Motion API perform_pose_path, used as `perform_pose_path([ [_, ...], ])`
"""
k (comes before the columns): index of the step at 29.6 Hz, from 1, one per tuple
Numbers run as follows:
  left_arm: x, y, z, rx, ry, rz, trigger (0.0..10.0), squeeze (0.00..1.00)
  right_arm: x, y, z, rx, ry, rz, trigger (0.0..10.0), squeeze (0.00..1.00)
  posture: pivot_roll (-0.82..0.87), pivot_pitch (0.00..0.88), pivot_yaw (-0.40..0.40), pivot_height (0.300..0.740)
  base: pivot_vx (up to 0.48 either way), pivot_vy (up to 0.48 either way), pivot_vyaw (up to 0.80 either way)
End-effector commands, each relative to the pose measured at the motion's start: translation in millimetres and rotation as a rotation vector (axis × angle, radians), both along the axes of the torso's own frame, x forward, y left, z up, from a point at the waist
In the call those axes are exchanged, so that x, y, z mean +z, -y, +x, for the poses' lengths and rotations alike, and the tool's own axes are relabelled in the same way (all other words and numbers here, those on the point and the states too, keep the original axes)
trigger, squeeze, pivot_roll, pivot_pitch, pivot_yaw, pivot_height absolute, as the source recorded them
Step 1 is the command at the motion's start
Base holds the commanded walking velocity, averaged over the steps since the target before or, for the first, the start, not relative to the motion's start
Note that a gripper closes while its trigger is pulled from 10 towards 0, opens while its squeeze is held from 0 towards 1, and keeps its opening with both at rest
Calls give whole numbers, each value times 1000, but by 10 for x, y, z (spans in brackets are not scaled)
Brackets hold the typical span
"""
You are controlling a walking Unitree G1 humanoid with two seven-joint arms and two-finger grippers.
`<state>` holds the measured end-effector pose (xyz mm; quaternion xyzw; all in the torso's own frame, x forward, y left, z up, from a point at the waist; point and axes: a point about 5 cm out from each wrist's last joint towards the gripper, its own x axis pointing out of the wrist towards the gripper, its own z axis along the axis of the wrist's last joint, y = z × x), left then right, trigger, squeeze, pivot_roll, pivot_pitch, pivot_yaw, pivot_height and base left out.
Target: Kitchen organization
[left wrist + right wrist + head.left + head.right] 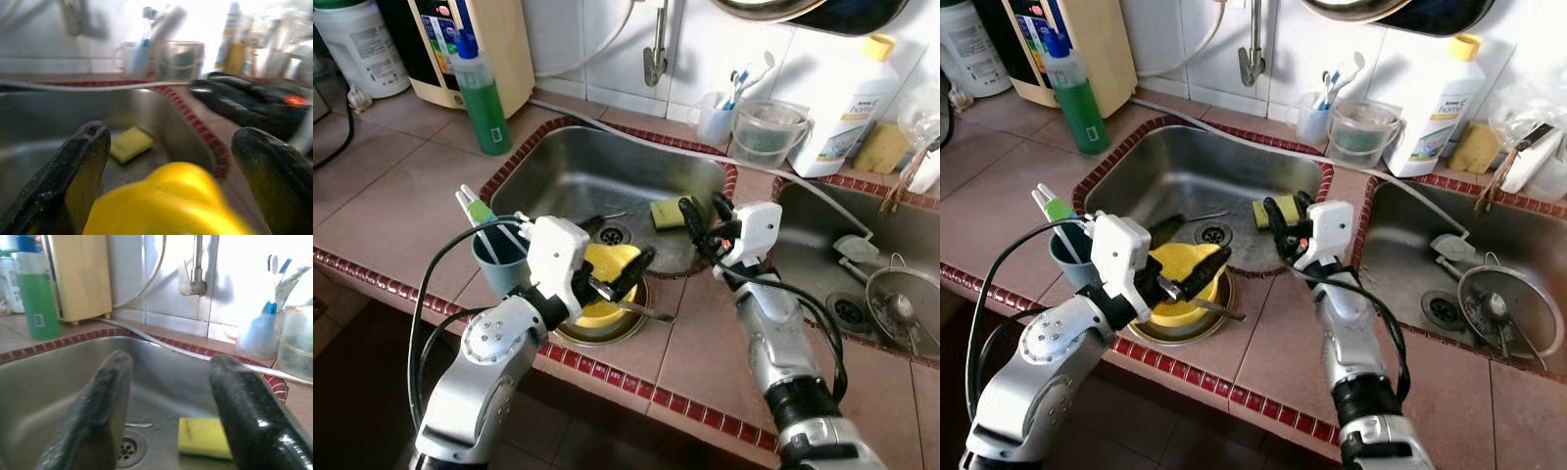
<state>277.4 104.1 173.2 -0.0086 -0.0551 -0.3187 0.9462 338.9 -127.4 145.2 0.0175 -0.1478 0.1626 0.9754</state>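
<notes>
Both grippers spread | left gripper [619,278] over yellow bowl [607,284] | right gripper [703,217] at sink [568,166] edge

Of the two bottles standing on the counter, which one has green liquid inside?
The green bottle with the blue cap, at the left behind the sink, beside the cream appliance. The other, the white bottle, has a yellow cap and stands at the right.

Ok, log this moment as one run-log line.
left gripper: open, over yellow bowl on counter edge | right gripper: open, at sink rim above yellow sponge | nothing held
</notes>
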Motion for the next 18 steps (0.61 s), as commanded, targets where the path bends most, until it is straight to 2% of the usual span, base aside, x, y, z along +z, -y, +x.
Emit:
perform_pose_path([
  [1, 57, -35, 50, 31, 27, -14, 10000, 0, 58, 20, -24, -26, 36, -11, 10000, 0, -150, 67, -8, 740, 0, 0, 0],
  [5, 99, -87, 155, 68, 60, -2, 10000, 0, 120, 92, -49, -73, 57, 4, 10000, 0, -161, 55, -15, 740, 0, 0, 0],
  [10, 198, -140, 265, 82, 88, -27, 10000, 0, 249, 186, -48, -112, 103, -13, 10000, 0, -172, 41, -12, 740, 0, 0, 0],
  [18, 254, -116, 266, 58, 119, -35, 10000, 0, 322, 200, -57, -120, 119, -20, 10000, 0, -172, 27, -13, 740, 0, 0, 0],
])
